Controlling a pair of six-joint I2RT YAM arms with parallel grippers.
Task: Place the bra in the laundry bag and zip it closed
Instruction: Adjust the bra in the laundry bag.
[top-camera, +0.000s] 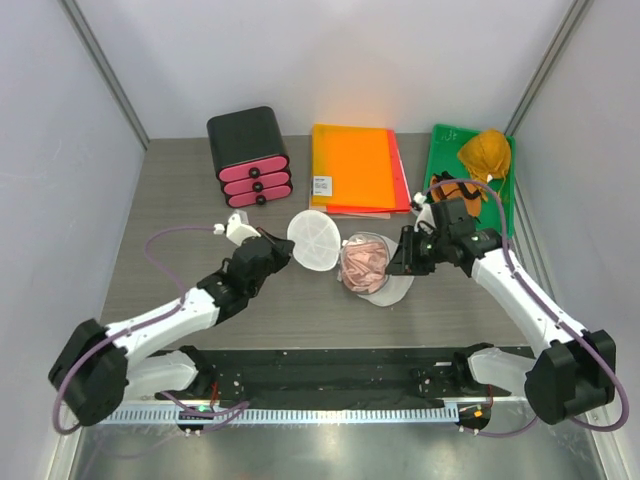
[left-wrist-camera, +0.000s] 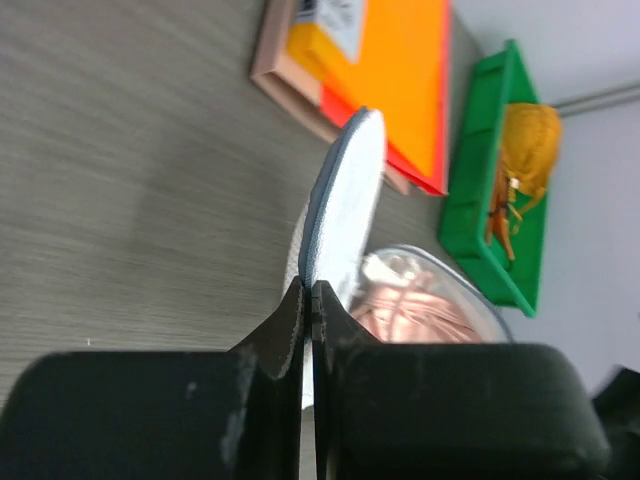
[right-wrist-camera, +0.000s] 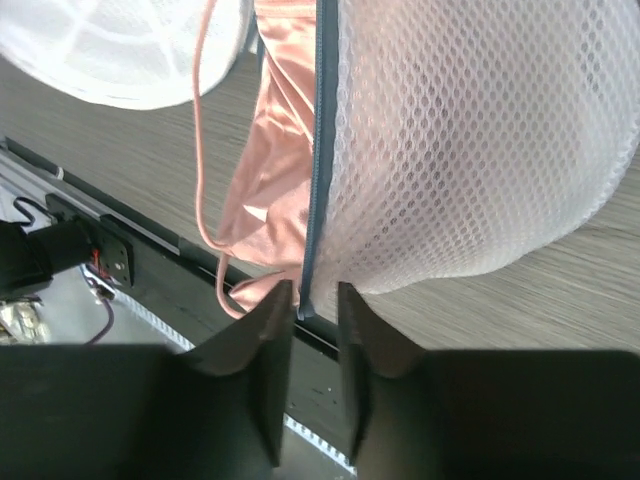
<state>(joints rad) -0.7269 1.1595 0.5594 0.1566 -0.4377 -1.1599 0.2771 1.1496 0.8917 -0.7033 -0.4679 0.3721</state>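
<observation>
Grey wood-grain table (top-camera: 170, 200), white walls on three sides. Far left at the back is a black drawer unit (top-camera: 250, 157) with pink fronts, not involved. Left gripper (left-wrist-camera: 312, 300) is fully closed on the rim of the laundry bag's lid half (left-wrist-camera: 345, 200), holding it up on edge and swung away from the other half, so the clamshell is wide open. Orange folders (top-camera: 355, 170) sit behind it, clear of the work. Bra (top-camera: 363, 262) is already in the lower half (right-wrist-camera: 470, 140), a pink bundle just right of the lid. It isn't fully tucked: from the right wrist view a strap (right-wrist-camera: 203, 190) loops out past the dark zipper (right-wrist-camera: 322, 120). Right gripper (right-wrist-camera: 315, 300) is narrow, opening around the lower half's rim, with zipper tape and mesh not filling the gap between the jaws. Green tray (top-camera: 445, 165) with a yellow cloth (top-camera: 485, 152) is far right, not relevant. Judgement: placing is mostly done and the step in hand is closing the clamshell. Next the left arm needs to fold the lid over the bra so the rims meet while the right keeps the base steady. The strap should go inside first or it will likely foul the zipper. The zipper pull isn't visible in any view and has to be found before zipping.
</observation>
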